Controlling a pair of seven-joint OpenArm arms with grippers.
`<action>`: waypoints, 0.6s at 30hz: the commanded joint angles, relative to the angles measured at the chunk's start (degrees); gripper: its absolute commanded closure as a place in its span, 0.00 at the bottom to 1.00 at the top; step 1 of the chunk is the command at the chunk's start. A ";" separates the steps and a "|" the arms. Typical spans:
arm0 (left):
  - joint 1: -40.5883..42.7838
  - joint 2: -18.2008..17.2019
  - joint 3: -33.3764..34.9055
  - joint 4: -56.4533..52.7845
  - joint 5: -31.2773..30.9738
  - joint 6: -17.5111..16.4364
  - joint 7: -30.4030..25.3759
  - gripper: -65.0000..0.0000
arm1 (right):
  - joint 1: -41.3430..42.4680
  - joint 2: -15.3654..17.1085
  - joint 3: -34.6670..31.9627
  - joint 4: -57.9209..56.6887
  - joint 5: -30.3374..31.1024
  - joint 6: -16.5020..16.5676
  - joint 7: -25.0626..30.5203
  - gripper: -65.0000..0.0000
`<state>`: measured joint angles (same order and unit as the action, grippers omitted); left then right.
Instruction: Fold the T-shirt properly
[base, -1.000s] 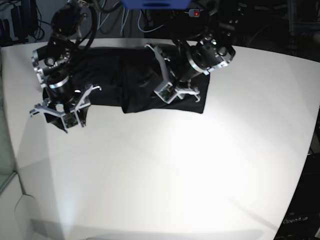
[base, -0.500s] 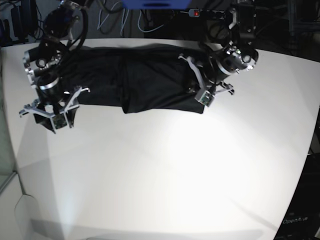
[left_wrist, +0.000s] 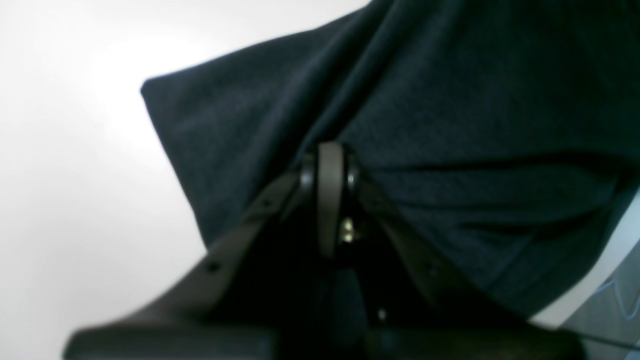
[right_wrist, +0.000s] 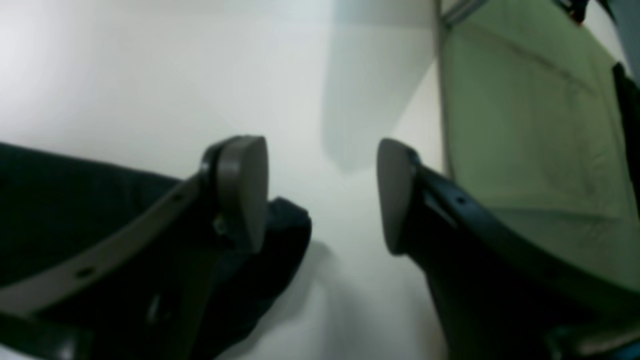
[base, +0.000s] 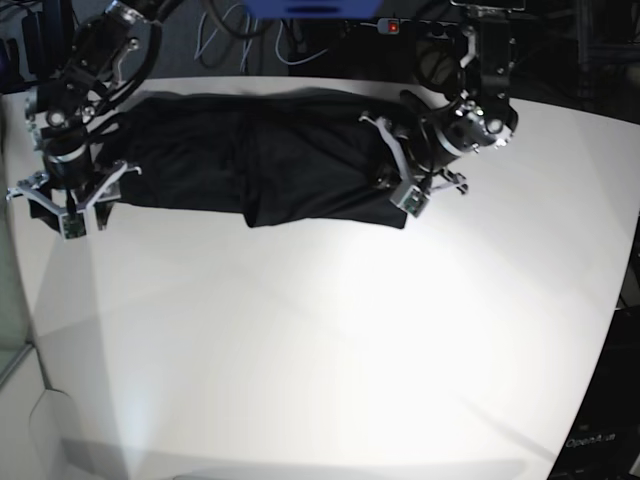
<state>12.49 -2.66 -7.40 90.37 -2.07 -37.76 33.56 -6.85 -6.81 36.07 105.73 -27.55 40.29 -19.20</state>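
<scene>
The T-shirt (base: 260, 165) is a plain dark garment stretched in a long band along the table's far side. My left gripper (base: 402, 182) is at the shirt's right end. In the left wrist view its fingers (left_wrist: 330, 170) are pressed together on the fabric (left_wrist: 450, 100), and creases run out from the tips. My right gripper (base: 63, 207) is at the shirt's left end. In the right wrist view it (right_wrist: 320, 195) is open, and the dark end of the shirt (right_wrist: 285, 230) lies under and beside the left finger (right_wrist: 242, 190), with nothing between the pads.
The white table (base: 320, 330) stretches wide toward the near side. Cables and dark equipment (base: 300, 30) sit behind the far edge. The right wrist view shows the table's edge and a pale green panel (right_wrist: 525, 125) beyond it, close to the right finger.
My right gripper has moved left and back, and the shirt's left end has stayed about where it was. My left gripper went from over the shirt's right part down to its right end, then closed.
</scene>
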 joint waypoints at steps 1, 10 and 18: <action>-0.32 -0.47 -0.12 0.67 -0.18 0.00 -0.20 1.00 | 0.30 0.17 0.89 -0.37 0.43 -0.29 0.87 0.45; 0.12 -2.14 -0.21 0.67 -0.26 0.00 -0.20 1.00 | 0.39 -1.76 4.23 -3.18 0.43 -0.29 0.87 0.45; 1.00 -2.22 -0.29 0.67 0.00 0.00 -0.37 1.00 | 1.27 -2.19 7.13 1.48 13.62 -0.29 0.26 0.45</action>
<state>13.58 -4.71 -7.53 90.41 -2.79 -37.74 32.36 -5.91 -9.19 43.22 106.24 -14.33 40.25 -20.18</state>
